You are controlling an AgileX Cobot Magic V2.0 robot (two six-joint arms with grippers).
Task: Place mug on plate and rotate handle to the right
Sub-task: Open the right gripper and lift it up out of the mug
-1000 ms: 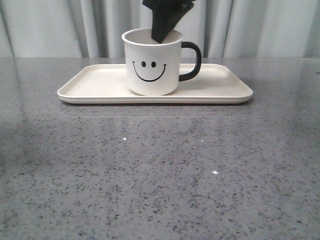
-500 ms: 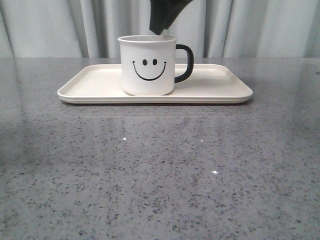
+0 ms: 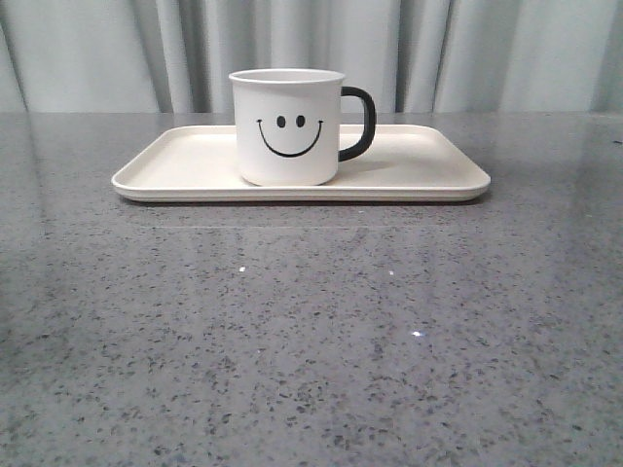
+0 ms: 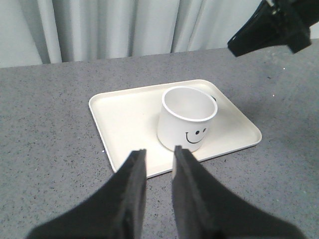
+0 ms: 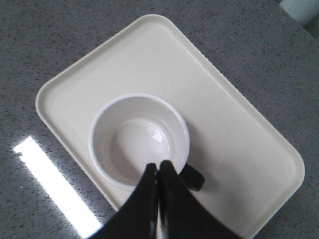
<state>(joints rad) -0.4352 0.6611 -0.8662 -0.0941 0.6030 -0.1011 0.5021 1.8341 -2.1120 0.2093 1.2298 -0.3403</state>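
Note:
The white mug [image 3: 287,126] with a black smiley face stands upright on the cream plate [image 3: 419,175], left of its middle. Its black handle [image 3: 360,124] points to the right. Neither gripper shows in the front view. My right gripper [image 5: 158,167] is shut and empty, held above the mug [image 5: 139,142] near the rim by the handle [image 5: 192,178]. It also shows in the left wrist view [image 4: 271,30], high above the table. My left gripper [image 4: 158,154] is open and empty, held off the near side of the plate [image 4: 124,119], apart from the mug [image 4: 187,119].
The plate sits on a grey speckled table [image 3: 311,341]. A pale curtain [image 3: 487,53] hangs behind the table's far edge.
The right gripper rose out of the mug and left the front view. The mug went from tilted to upright and ended slightly further left on the plate.

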